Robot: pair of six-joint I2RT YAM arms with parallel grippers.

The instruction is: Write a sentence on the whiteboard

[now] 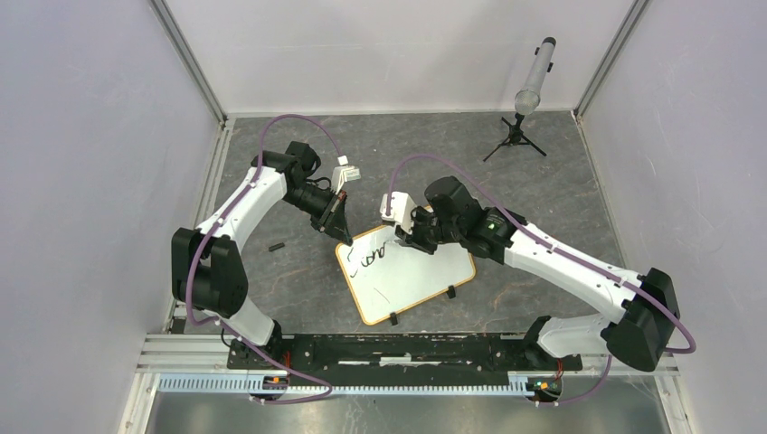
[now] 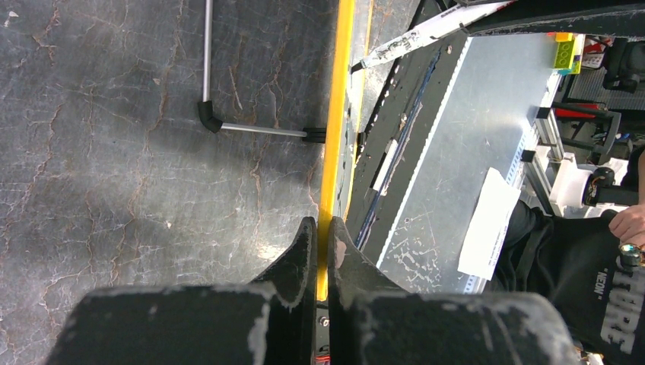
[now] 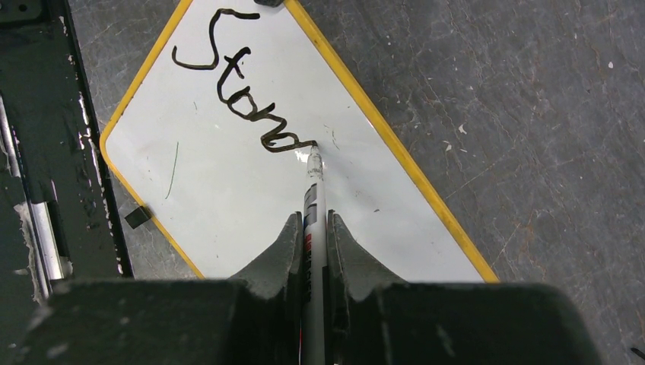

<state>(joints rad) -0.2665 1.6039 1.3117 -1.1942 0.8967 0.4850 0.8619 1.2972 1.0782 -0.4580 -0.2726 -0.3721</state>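
Left arm (image 1: 240, 203) and right arm (image 1: 570, 264) are the same build: white link shells, chunky black joint housings. A purple cable (image 1: 298, 119) runs from base to wrist on each, looping free of the links. White camera block (image 1: 345, 172) at each wrist. Fingers (image 3: 278, 255) matte black, wedge-shaped, edges chipped grey-white.

L arm (image 1: 237, 210) reaches fwd-right, wrist tipped down, L fingers (image 2: 303, 251) pinched shut on whiteboard (image 2: 335, 114) frame. R arm (image 1: 561, 262) bends inward twd centre, R fingers (image 3: 285, 251) clamped round marker (image 3: 314, 182).
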